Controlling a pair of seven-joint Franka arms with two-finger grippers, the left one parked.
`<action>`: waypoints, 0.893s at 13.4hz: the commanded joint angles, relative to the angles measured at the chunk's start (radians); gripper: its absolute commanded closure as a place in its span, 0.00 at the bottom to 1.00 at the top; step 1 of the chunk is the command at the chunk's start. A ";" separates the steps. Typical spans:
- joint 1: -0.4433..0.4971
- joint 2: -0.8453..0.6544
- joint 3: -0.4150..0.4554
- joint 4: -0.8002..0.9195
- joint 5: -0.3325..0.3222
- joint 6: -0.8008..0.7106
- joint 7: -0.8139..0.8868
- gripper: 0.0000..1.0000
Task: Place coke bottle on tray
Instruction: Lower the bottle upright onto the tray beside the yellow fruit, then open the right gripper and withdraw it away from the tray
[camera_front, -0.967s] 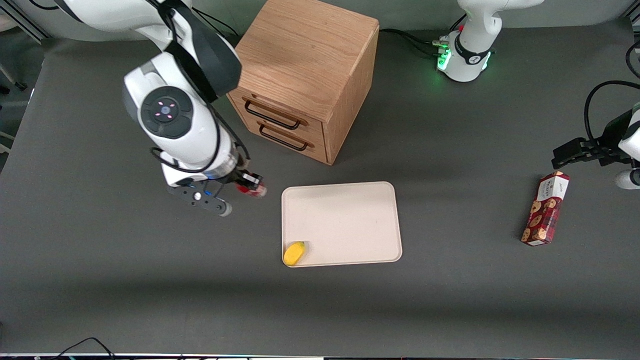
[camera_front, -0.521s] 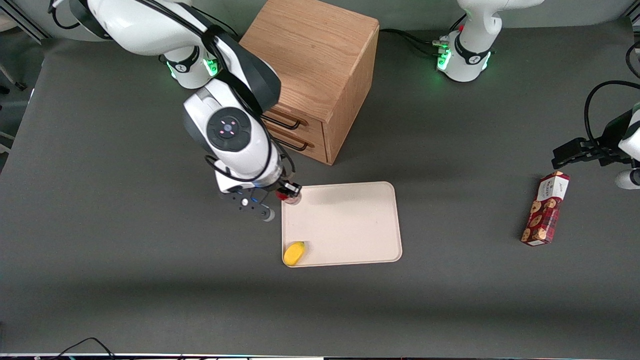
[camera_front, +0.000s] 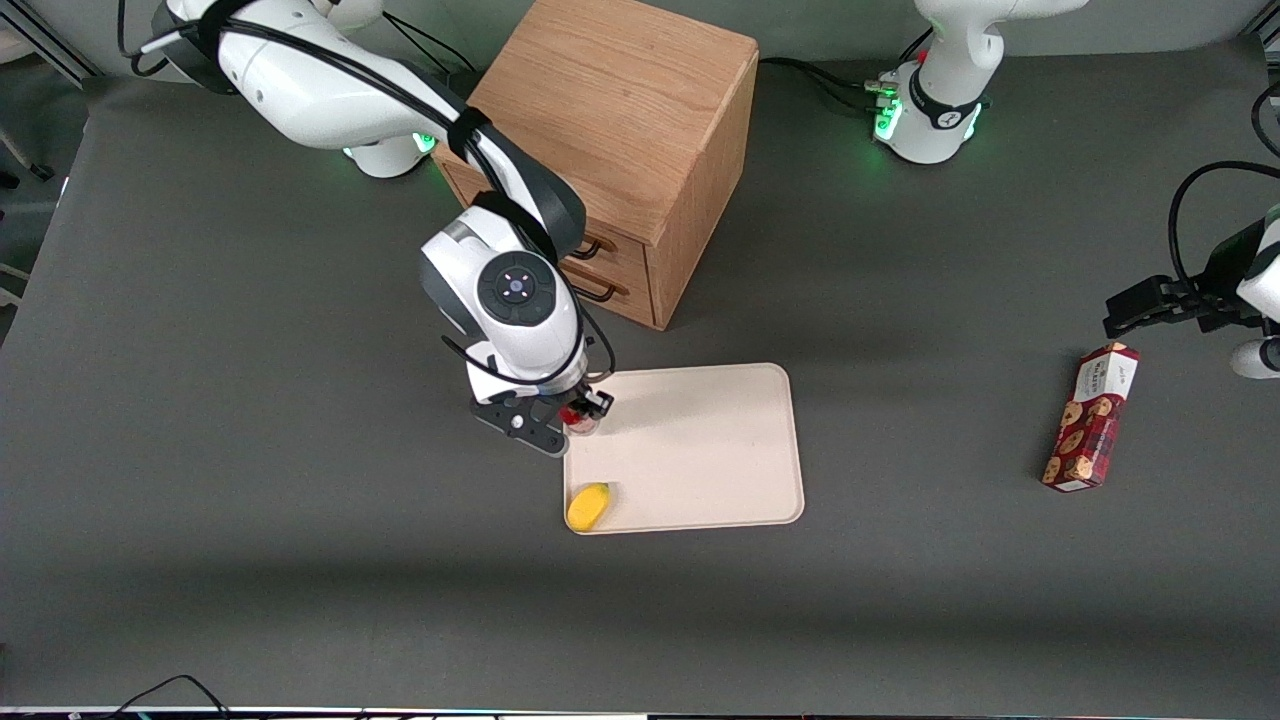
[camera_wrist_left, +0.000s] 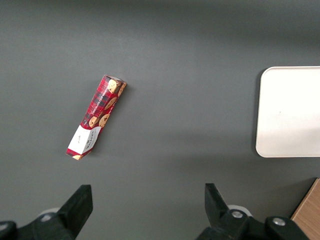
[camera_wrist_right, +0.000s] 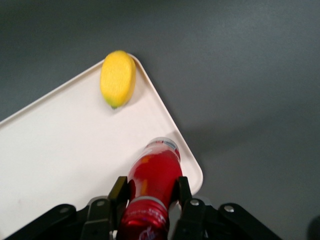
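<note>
Front view: dark grey worktop (camera_front: 300, 560) is seen; pincer (camera_front: 580, 413) is clamped on coke bottle (camera_front: 580, 420) above tray (camera_front: 700, 450) corner, moved in from beside the tray. Right wrist view: coke bottle (camera_wrist_right: 154, 180) is held over tray (camera_wrist_right: 60, 155) rim, near lemon (camera_wrist_right: 118, 78).

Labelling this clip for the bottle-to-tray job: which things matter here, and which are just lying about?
Job:
- coke bottle, held over the tray's corner
- tray
- gripper, fingers shut on the bottle

Lying about:
- yellow fruit, on the tray
- cookie box
- drawer cabinet
</note>
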 joint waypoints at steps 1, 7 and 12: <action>0.007 0.016 0.007 0.003 -0.048 0.030 0.054 1.00; 0.012 0.031 0.007 -0.009 -0.051 0.074 0.059 0.79; 0.012 0.042 0.007 -0.007 -0.072 0.093 0.070 0.00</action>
